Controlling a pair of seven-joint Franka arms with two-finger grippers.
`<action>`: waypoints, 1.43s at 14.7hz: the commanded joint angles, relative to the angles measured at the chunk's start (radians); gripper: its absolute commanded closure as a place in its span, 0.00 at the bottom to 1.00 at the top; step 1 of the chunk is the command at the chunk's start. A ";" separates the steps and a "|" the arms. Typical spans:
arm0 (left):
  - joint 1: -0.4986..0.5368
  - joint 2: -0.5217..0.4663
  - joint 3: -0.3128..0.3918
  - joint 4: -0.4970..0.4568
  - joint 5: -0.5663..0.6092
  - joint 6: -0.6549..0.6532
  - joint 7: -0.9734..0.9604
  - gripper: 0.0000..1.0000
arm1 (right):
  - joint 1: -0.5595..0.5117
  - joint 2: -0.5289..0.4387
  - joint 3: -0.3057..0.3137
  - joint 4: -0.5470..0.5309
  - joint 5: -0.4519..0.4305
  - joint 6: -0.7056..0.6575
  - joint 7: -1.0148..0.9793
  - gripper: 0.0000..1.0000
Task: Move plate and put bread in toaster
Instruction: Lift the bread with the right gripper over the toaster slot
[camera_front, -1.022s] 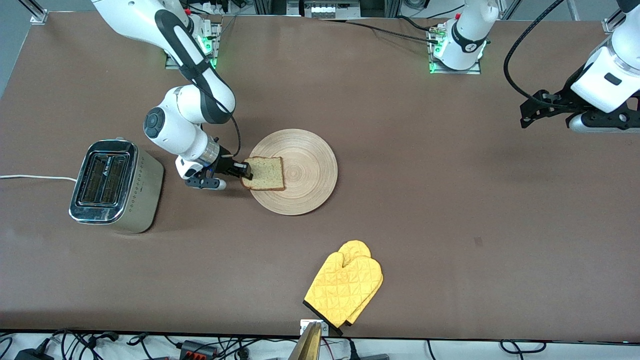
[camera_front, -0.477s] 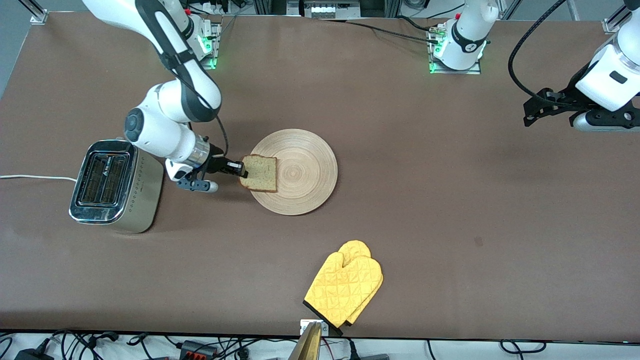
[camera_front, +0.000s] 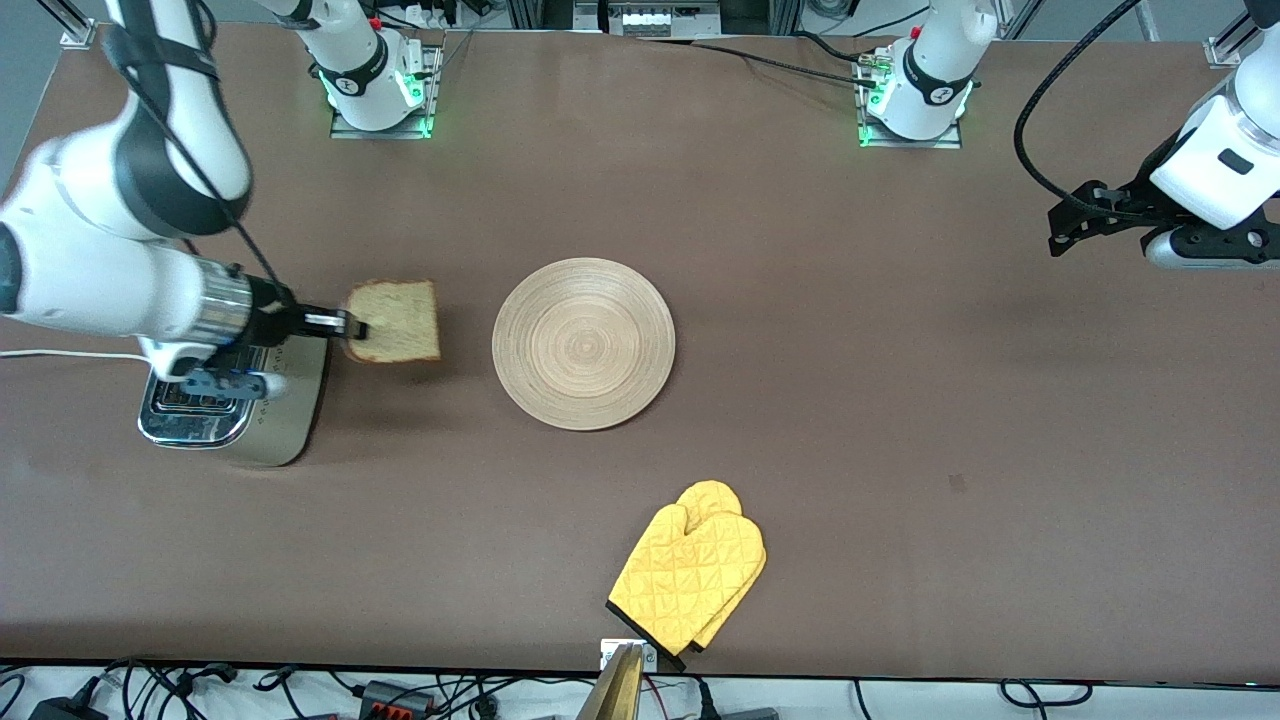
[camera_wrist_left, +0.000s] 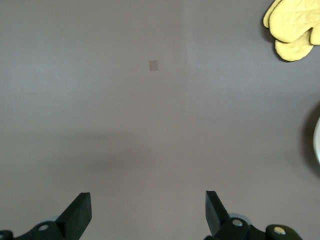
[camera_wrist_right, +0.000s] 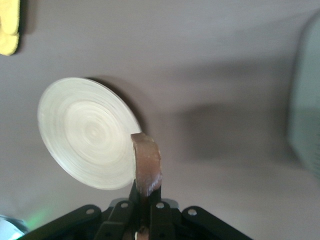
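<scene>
My right gripper (camera_front: 350, 325) is shut on one edge of the bread (camera_front: 395, 322), a square brown-crusted slice held up in the air over the table between the toaster (camera_front: 295, 405) and the plate (camera_front: 584, 343). In the right wrist view the bread (camera_wrist_right: 146, 170) stands on edge between the shut fingers (camera_wrist_right: 145, 200), with the wooden plate (camera_wrist_right: 87, 132) empty below and the toaster (camera_wrist_right: 306, 100) at the frame's edge. The right arm hides part of the toaster's chrome top. My left gripper (camera_front: 1056, 232) waits open and empty above the left arm's end of the table (camera_wrist_left: 148, 210).
A yellow quilted oven mitt (camera_front: 690, 575) lies near the table's front edge, nearer the front camera than the plate; it also shows in the left wrist view (camera_wrist_left: 292, 27). The toaster's white cord (camera_front: 60, 354) runs off toward the right arm's end.
The right gripper has closed on the bread, lifted it off the plate and carried it toward the toaster. The plate has stayed in place. The left arm has barely moved.
</scene>
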 joint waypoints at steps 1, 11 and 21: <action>-0.009 0.016 -0.009 0.034 0.032 -0.018 0.022 0.00 | -0.016 0.064 -0.013 0.194 -0.129 -0.176 0.000 1.00; -0.010 0.026 -0.008 0.033 0.018 -0.018 0.020 0.00 | -0.051 0.116 -0.016 0.316 -0.581 -0.195 -0.335 1.00; -0.007 0.034 -0.006 0.036 0.018 -0.014 0.054 0.00 | -0.065 0.210 -0.013 0.314 -0.631 -0.141 -0.259 1.00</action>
